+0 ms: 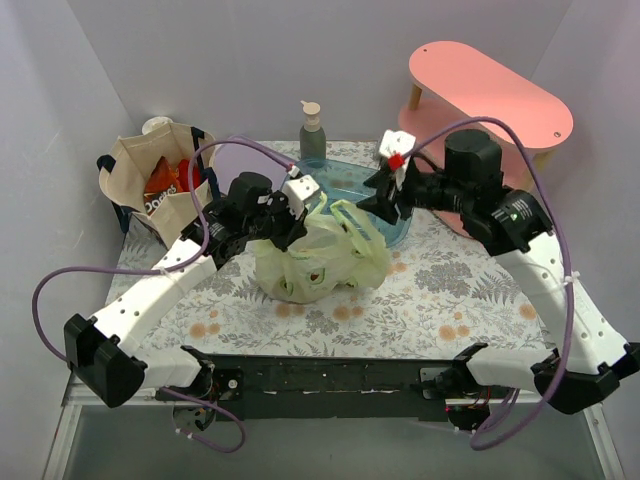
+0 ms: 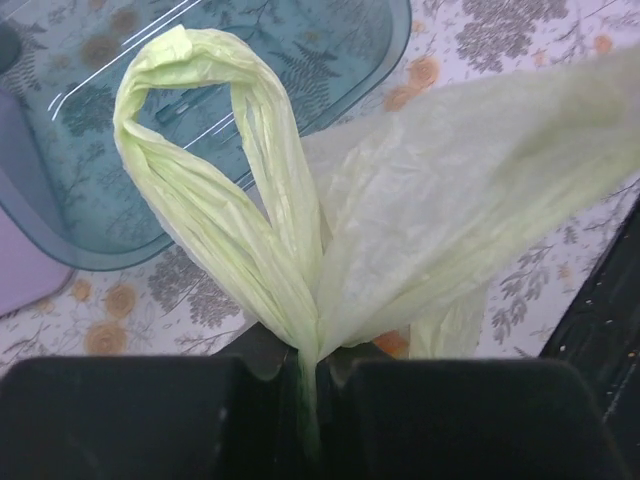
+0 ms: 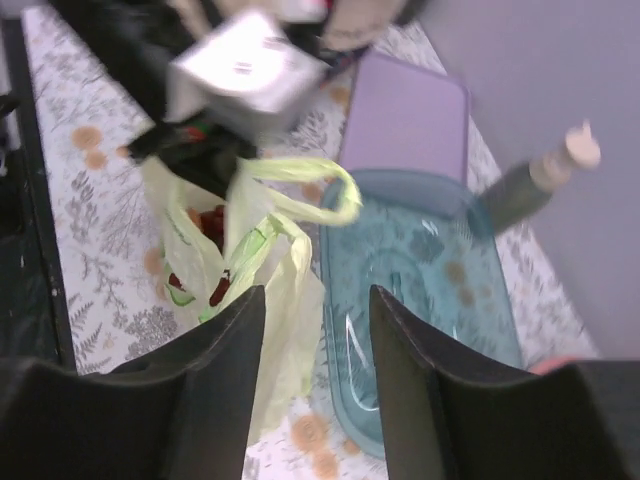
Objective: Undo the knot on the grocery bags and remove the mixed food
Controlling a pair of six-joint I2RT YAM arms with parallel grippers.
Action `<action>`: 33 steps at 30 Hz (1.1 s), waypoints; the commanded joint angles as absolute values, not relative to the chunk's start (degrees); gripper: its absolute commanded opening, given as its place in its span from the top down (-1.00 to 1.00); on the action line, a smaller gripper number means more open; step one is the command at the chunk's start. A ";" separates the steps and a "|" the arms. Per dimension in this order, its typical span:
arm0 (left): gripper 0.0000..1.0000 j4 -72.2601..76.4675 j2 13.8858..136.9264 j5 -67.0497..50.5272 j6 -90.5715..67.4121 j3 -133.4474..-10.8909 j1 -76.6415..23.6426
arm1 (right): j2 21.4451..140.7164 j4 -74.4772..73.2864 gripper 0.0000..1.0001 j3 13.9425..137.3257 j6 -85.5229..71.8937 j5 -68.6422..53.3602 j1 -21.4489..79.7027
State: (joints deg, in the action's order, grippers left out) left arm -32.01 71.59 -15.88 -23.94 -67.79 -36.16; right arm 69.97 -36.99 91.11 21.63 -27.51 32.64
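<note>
Left gripper (image 2: 310, 372): closed tight on a twisted strip of the pale-green bag; the plastic is seen pinched between the jaws at the lower middle of the left wrist view.
Handle loop (image 2: 175, 215): rises from the grip toward the upper left of that view and is not wound around anything; a wide flap is spread to the right.
Right gripper (image 3: 317, 335): jaws apart, nothing is held; it is placed over the blue tray (image 3: 430, 270).
Pale-green bag (image 1: 322, 262): found in the middle of the top view, just beside the tray.
Knot: judged to be mostly undone; a remaining twist at the grip cannot be excluded.
Food (image 3: 208, 222): the dark red spots are avocado pits printed on the bag; the contents are not yet taken out.
Canvas tote (image 1: 135, 170): upright at the upper left of the top view, with a red chip bag (image 1: 160, 187) inside.
Left to do: the mouth is to be opened wider, and the pale-green bag is to be emptied.
</note>
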 commanded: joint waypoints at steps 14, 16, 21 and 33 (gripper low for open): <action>1.00 -28.83 73.13 -25.05 -37.35 -71.63 -31.38 | 70.75 -35.25 0.54 82.17 42.27 -21.01 59.41; 1.00 -28.57 72.95 -24.87 -37.18 -70.93 -31.20 | 72.50 -35.07 0.55 85.51 44.03 -19.61 61.51; 1.00 -27.95 72.77 -25.40 -37.71 -70.22 -30.67 | 76.90 -32.80 0.63 87.81 46.93 -12.43 66.53; 1.00 -27.25 70.23 -24.61 -40.78 -67.59 -29.18 | 74.97 -8.00 0.97 59.34 58.01 23.56 71.10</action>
State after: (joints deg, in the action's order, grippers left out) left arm -29.32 73.73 -23.40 -38.94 -67.88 -30.22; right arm 76.38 -16.36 62.61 55.13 14.94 71.59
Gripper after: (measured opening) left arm 0.015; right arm 0.021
